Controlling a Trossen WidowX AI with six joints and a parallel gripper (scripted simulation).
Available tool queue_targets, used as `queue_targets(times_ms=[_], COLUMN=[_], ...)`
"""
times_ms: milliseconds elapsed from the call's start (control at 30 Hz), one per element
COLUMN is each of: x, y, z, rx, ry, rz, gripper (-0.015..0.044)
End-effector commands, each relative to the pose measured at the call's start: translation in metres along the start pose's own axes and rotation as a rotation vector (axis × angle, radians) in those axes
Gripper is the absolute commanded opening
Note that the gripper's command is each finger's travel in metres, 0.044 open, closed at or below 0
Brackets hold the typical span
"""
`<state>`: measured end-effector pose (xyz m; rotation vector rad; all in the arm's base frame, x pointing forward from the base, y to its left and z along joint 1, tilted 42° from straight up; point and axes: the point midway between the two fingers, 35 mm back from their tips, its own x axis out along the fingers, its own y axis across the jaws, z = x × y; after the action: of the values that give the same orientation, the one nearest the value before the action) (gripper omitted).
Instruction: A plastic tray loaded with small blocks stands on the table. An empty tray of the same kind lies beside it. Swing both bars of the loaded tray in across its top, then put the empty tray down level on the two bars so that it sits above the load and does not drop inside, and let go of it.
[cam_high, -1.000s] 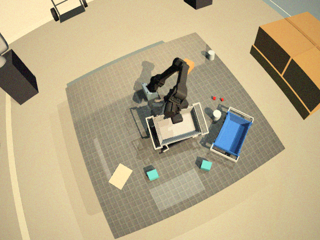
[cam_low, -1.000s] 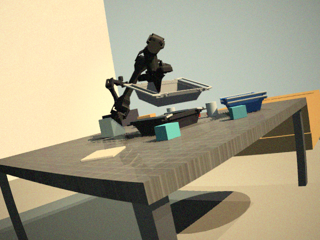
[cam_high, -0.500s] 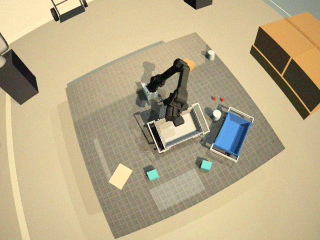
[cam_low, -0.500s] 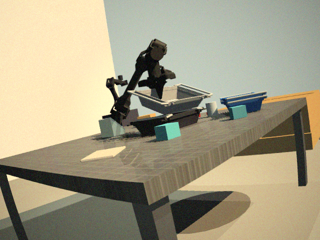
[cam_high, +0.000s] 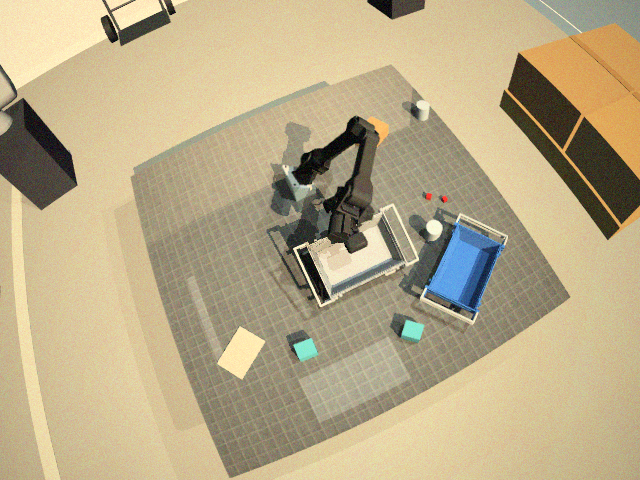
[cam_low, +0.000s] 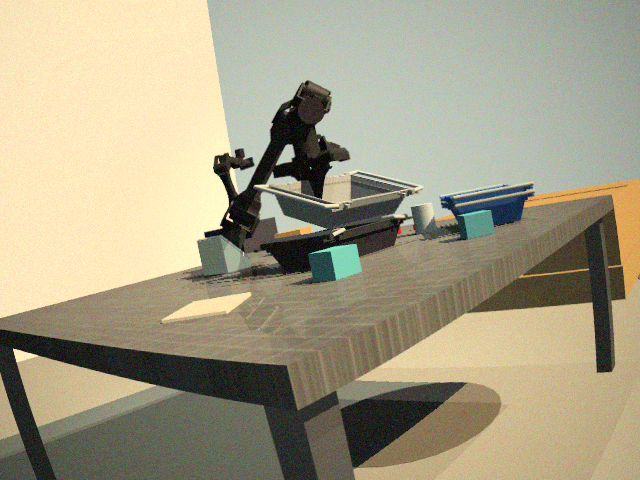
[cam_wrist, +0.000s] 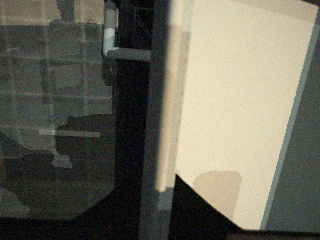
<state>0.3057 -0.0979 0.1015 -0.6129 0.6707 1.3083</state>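
Observation:
My gripper (cam_high: 356, 241) (cam_low: 312, 187) is shut on the far side wall of the empty grey tray (cam_high: 361, 264) (cam_low: 336, 214) (cam_wrist: 240, 100). It holds the tray roughly level, directly over the dark loaded tray (cam_high: 308, 269) (cam_low: 330, 243) (cam_wrist: 130, 125). In the exterior view only a narrow gap shows between the two, and I cannot tell whether they touch. A white wire bar (cam_wrist: 109, 35) (cam_low: 338, 231) of the dark tray shows at its end. The grey tray hides the load.
A blue tray (cam_high: 462, 268) (cam_low: 485, 206) stands to the right, with a white cylinder (cam_high: 433, 229) (cam_low: 423, 217) beside it. Two teal cubes (cam_high: 305, 349) (cam_high: 412, 330) and a cream card (cam_high: 240, 352) lie in front. Small red blocks (cam_high: 428, 196) and a pale wedge (cam_high: 297, 188) lie behind.

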Motion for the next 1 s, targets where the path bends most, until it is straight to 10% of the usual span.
queue_targets(times_ms=[0, 967], x=[0.004, 0.017], y=[0.005, 0.013], z=[-0.001, -0.008], rx=[-0.002, -0.002], ry=[0.002, 0.002], rz=[0.014, 0.014], gripper=[0.0, 0.0])
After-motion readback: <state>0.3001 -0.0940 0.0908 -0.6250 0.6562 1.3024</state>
